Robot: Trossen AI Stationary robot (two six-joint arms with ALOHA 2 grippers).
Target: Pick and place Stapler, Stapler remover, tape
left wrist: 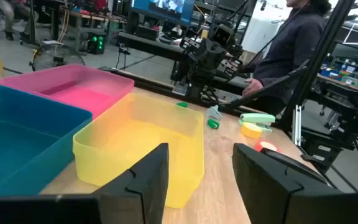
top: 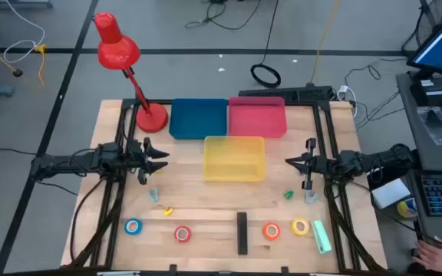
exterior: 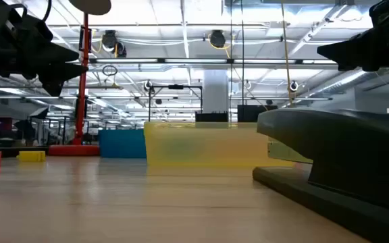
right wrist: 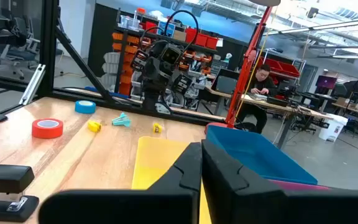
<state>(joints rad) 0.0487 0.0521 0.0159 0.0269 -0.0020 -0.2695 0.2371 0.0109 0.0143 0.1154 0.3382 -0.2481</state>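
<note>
Right now I see the left gripper part-open and empty, the right gripper shut on nothing — both flanking the yellow bin. Stapler and tape rolls lie along the counter's near edge.

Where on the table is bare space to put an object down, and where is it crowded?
Bare wood lies between the yellow bin and the front row of items, and on both sides of that bin, inward of each arm. The front edge is crowded: blue tape, red tape, black stapler, orange tape, yellow tape. The back holds the blue bin, pink bin and lamp.
</note>
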